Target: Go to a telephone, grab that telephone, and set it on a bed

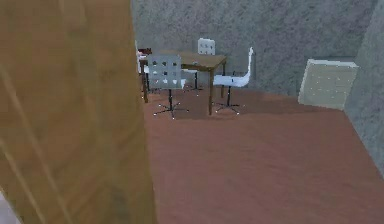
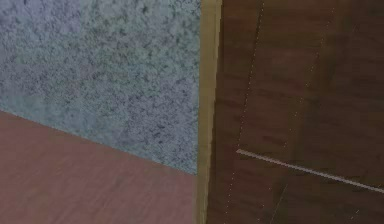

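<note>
Gripper state is something I cannot tell, and I cannot tell where the telephone lies either, so I judge I am on the first step, going to find it. Close beside me stand a dark wooden door (image 2: 300, 110) and a speckled wall (image 2: 90, 70). Next I should steer clear of the light wooden panel (image 1: 60, 120) and cross the red floor (image 1: 250, 160) toward the table (image 1: 205, 62) with its white chairs (image 1: 168, 72) and the pale cabinet (image 1: 327, 82), checking their tops.
</note>
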